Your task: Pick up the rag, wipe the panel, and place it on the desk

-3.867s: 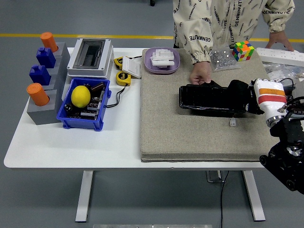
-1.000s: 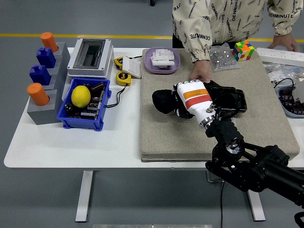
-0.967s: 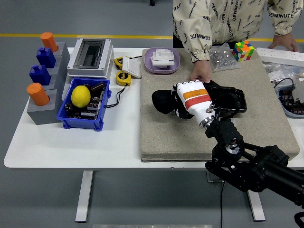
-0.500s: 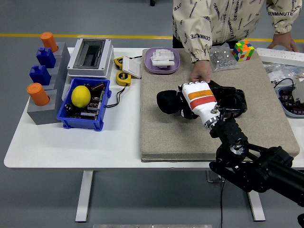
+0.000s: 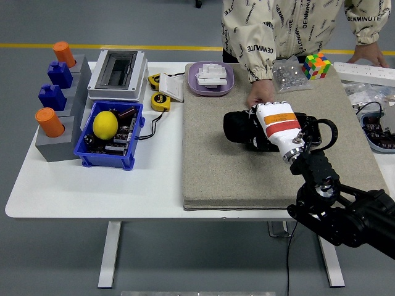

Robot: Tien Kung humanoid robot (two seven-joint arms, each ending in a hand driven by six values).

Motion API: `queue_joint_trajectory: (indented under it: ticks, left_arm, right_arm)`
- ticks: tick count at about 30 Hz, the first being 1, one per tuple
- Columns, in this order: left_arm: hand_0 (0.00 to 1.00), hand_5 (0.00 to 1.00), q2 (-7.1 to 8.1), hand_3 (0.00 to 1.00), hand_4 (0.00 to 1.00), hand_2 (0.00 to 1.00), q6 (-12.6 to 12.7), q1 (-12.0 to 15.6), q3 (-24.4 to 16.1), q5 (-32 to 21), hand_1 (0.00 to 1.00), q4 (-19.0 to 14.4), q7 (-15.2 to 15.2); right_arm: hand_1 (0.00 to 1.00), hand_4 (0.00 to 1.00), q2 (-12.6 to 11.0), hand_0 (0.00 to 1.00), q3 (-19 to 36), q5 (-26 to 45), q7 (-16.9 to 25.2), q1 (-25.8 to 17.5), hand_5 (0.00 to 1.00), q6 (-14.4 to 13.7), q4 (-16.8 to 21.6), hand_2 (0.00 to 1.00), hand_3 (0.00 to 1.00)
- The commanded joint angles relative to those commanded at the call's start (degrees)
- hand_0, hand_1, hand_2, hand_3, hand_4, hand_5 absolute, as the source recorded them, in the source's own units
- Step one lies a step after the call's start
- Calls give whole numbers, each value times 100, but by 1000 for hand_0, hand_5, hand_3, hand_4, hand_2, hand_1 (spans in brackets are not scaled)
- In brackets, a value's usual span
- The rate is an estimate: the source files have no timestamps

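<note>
A black rag [image 5: 236, 126] lies bunched under my right hand [image 5: 264, 131], whose white fingers are curled around it. The hand presses the rag onto a black panel [image 5: 311, 130] that lies on the grey mat [image 5: 210, 166]; only the panel's right part shows past my hand. A person's hand [image 5: 261, 96] rests on the panel's far edge, holding it in place. My black right arm comes in from the lower right corner. My left arm is out of sight.
Left of the mat stand a blue bin [image 5: 108, 137] with a lemon, a grey electrical box [image 5: 117, 74], two tape measures and a purple tray [image 5: 212, 77]. A Rubik's cube [image 5: 315, 65] and a bag of parts [image 5: 290, 75] sit on the mat's far right.
My right hand slid the rag leftward along the panel, then back rightward over the last second. The person's hand stayed on the panel's far edge.
</note>
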Motion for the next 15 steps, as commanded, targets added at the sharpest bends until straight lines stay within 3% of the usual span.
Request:
queue_joint_trajectory:
  ticks: [15]
  left_arm:
    - [604,449,-10,562,631,637,1,2,-72,18,636,-2,-1]
  right_arm:
    - [358,914,-702,279,509,-62,17,-320,87,33,-87,373,376]
